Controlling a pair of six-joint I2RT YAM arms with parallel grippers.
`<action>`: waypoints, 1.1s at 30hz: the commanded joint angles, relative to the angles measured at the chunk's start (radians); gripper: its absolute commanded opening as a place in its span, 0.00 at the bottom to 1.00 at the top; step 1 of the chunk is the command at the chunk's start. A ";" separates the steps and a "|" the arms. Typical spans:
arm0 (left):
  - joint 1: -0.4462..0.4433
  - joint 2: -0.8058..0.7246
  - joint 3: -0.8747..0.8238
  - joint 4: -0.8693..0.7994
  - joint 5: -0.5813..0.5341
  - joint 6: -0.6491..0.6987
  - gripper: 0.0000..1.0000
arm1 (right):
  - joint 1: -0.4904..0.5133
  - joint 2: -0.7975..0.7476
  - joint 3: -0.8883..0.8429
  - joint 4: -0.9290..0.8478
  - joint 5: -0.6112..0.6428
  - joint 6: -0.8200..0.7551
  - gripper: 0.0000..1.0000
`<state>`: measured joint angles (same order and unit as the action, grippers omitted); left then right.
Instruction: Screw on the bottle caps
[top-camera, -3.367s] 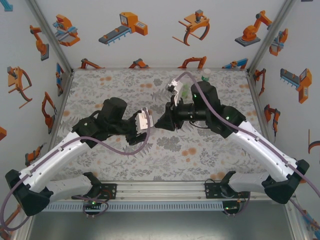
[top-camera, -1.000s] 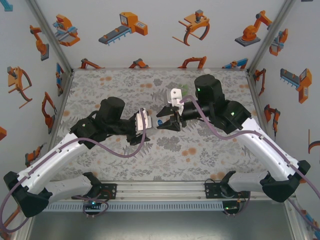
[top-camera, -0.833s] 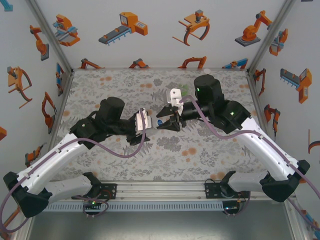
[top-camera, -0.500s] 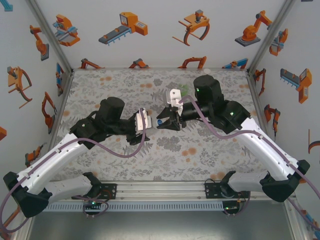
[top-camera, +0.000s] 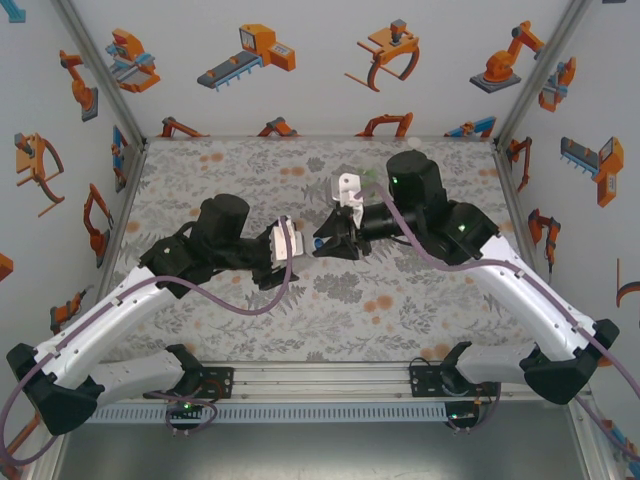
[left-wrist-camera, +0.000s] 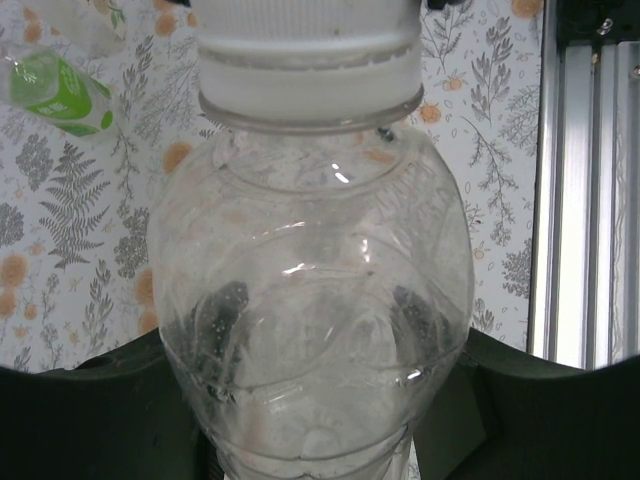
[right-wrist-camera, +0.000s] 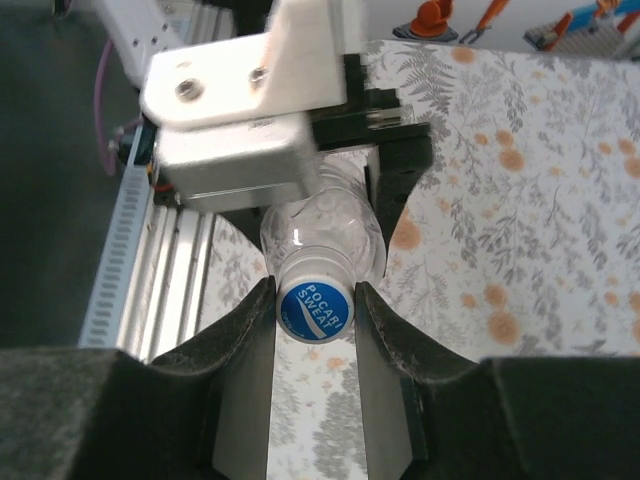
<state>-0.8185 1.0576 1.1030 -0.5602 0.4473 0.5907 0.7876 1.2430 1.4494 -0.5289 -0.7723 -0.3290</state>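
- The left gripper (left-wrist-camera: 310, 355) is clamped on the body of the clear round-shouldered plastic bottle (left-wrist-camera: 310, 250). It holds the bottle tilted, neck end up, above the floral-patterned table (top-camera: 200, 170), neck pointing at the other arm.
- The round plastic cap with white sides and a blue printed top (right-wrist-camera: 315, 310) sits on that neck. From the left wrist it looks seated down against the collar ring.
- The right gripper (right-wrist-camera: 315, 292) straddles the cap with one finger against each side. Contact looks made, though I cannot tell how firm the squeeze is.
- A small bottle with a green label (left-wrist-camera: 58, 92) lies on the table beyond, well apart from both grippers.
- Judged step: twisting this cap tight.
- Risk: the fingers hold only the shallow cap wall, so a weak pinch would let them skate round it without turning it.
- Risk: the thin, smooth bottle wall may buckle or rotate within the left jaws under torque, so the cap never tightens.
- Risk: if the wrist axis and the neck axis are off-line, the thread could bind crooked, or the bottle could be levered out of its grip.
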 joint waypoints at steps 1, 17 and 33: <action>-0.005 -0.007 0.004 0.046 -0.041 -0.005 0.01 | -0.002 -0.001 -0.053 0.083 0.154 0.329 0.00; -0.005 0.037 0.001 0.091 -0.277 -0.024 0.00 | -0.003 0.025 -0.161 0.013 0.467 1.611 0.00; -0.006 0.025 -0.029 0.117 -0.278 -0.046 0.70 | -0.068 0.100 -0.091 -0.002 0.466 1.512 0.00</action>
<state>-0.8188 1.1038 1.0771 -0.5182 0.1387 0.5575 0.7448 1.3170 1.3174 -0.4706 -0.3164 1.2289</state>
